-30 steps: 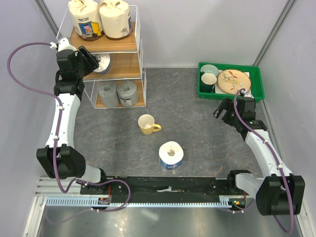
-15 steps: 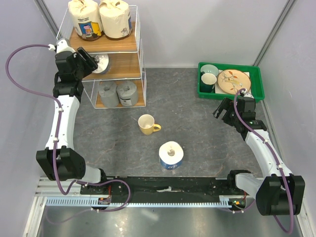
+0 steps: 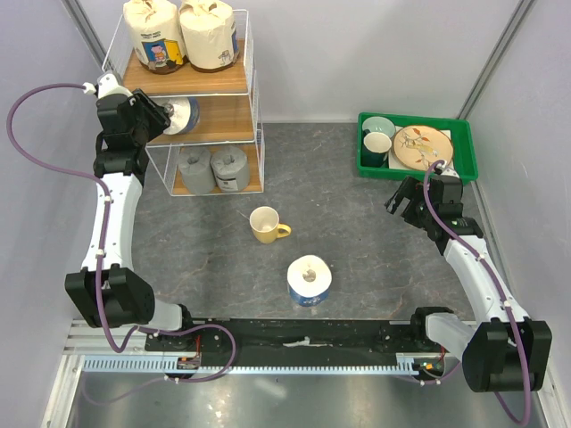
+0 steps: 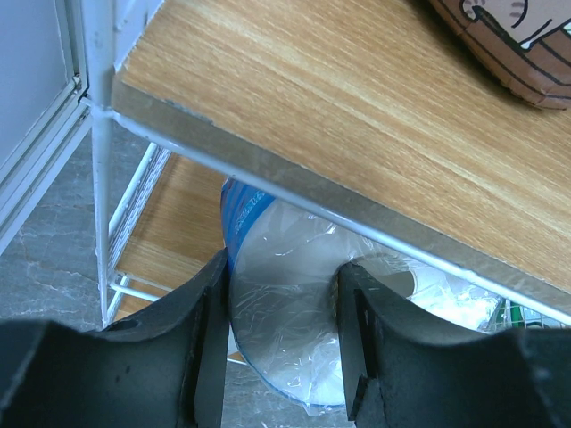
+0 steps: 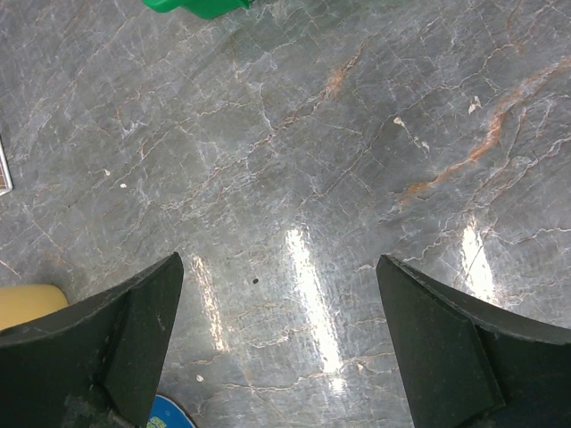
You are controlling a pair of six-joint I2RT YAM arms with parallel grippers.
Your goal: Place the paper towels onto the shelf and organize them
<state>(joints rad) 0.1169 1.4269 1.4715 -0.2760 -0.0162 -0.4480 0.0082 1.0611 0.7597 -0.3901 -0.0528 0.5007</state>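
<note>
The shelf (image 3: 214, 82) stands at the back left. Two cream paper towels (image 3: 152, 36) (image 3: 210, 34) stand on its top tier, and two grey rolls (image 3: 194, 168) (image 3: 230, 167) on the bottom tier. A white-and-blue roll (image 3: 185, 114) lies on its side on the middle tier. My left gripper (image 3: 159, 114) is shut on it. In the left wrist view one finger (image 4: 207, 343) is outside the roll (image 4: 281, 312) and the other (image 4: 359, 343) is in its core, under the top board (image 4: 339, 98). A second white-and-blue roll (image 3: 310, 280) stands on the table. My right gripper (image 3: 401, 201) is open and empty.
A yellow mug (image 3: 266, 224) stands mid-table behind the loose roll. A green tray (image 3: 419, 168) with dishes sits at the back right, just behind my right gripper. The right wrist view shows bare grey table (image 5: 294, 178) and the mug's edge (image 5: 22, 303).
My left wrist has shifted a little left and turned more level, still at the roll on the middle tier. The right arm has not moved.
</note>
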